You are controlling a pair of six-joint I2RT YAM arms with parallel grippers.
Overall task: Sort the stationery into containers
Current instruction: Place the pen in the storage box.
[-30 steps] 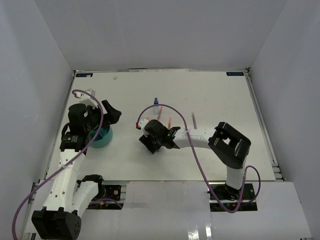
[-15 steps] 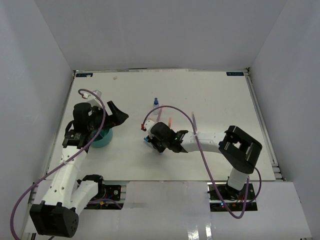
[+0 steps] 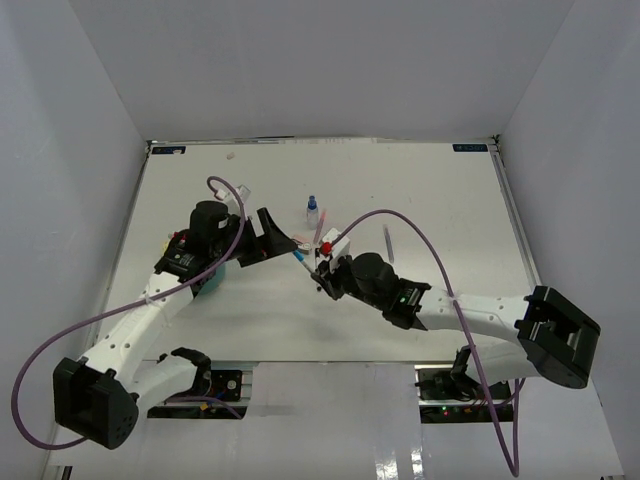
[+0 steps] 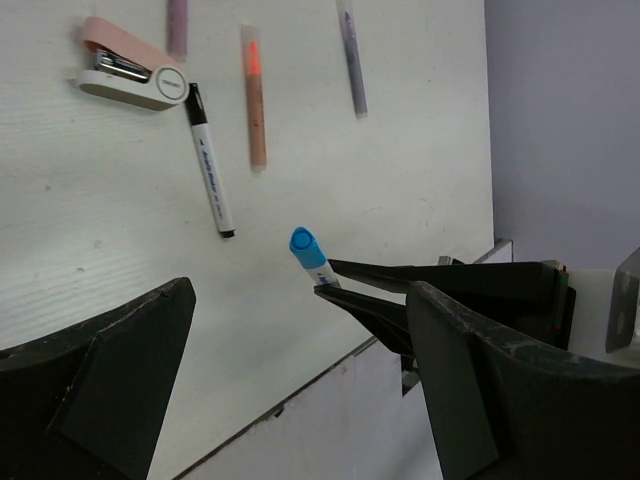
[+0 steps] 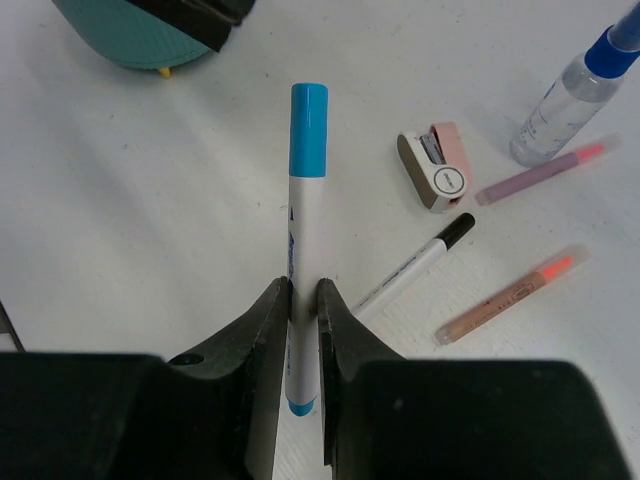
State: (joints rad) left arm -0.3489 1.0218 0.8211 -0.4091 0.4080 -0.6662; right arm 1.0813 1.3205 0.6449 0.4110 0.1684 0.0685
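Observation:
My right gripper (image 5: 303,292) is shut on a white marker with a blue cap (image 5: 303,200), held off the table with its cap pointing toward the left arm. In the top view that marker (image 3: 301,259) sticks out of the right gripper (image 3: 322,272) near the table's middle. My left gripper (image 3: 285,243) stands open just left of it, its jaws wide with nothing between them, and the marker's cap (image 4: 306,246) shows in the gap. The teal cup (image 3: 212,279) sits partly under the left arm; its edge (image 5: 120,35) appears in the right wrist view.
On the table lie a pink-white block (image 5: 437,165), a black-capped pen (image 5: 410,268), an orange highlighter (image 5: 505,295), a purple-pink pen (image 5: 545,170) and a blue-capped bottle (image 5: 575,85). A grey pen (image 3: 388,243) lies further right. White walls enclose the table.
The right gripper closed on the blue-capped marker and lifted it. The left arm swung right from over the teal cup toward the marker, jaws still wide.

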